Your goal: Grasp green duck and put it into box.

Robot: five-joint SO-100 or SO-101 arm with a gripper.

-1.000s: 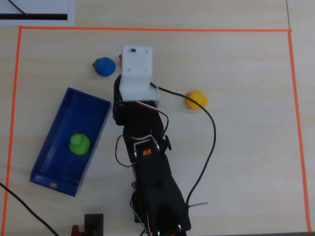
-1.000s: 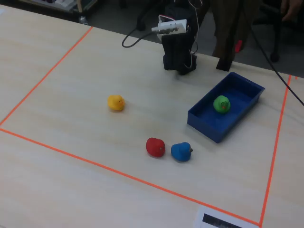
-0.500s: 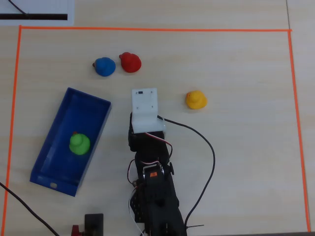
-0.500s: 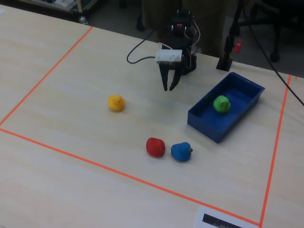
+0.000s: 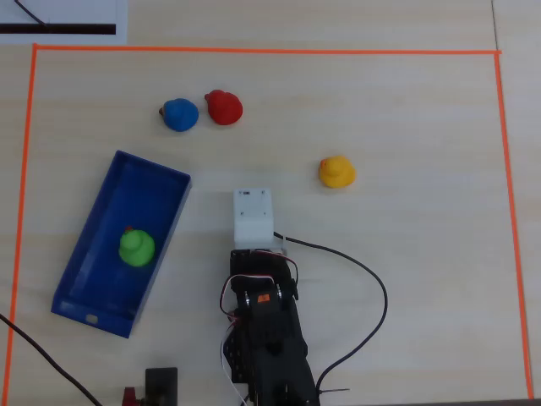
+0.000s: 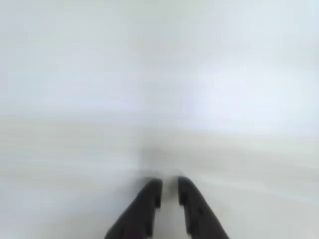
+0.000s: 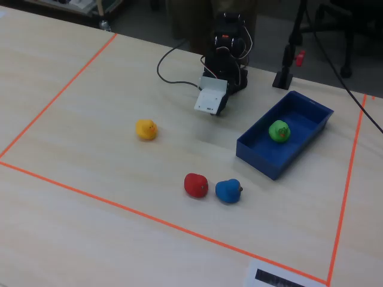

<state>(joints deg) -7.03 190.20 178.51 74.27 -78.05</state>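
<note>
you have the box (image 5: 166, 222) lying at an angle on the table (image 5: 423, 127) in the overhead view, left of the arm, and the green duck (image 5: 135, 247) sits inside it, roughly in the middle of the blue floor, apart from the walls. nothing else is in the box. in the fixed view the same box (image 7: 263, 156) shows on the right with the green duck (image 7: 279, 131) resting toward its far half, upright, its small dark beak facing the camera side.

your gripper (image 6: 169, 185) shows best in the wrist view, where two dark fingers (image 6: 144, 209) rise from the bottom edge with a narrow gap between the tips and nothing held between them; the rest of that view is a pale blur. in the overhead view the arm is folded close to its base and the white camera housing (image 5: 254, 217) covers the fingers, so the duck lies off to the left of it, well apart, with the box wall between them.

outside the box, you can see the blue duck (image 5: 180, 114) and the red duck (image 5: 225, 107) just beside each other near the far tape line (image 5: 254, 52), and the yellow duck (image 5: 336, 172) alone to the right.
</note>
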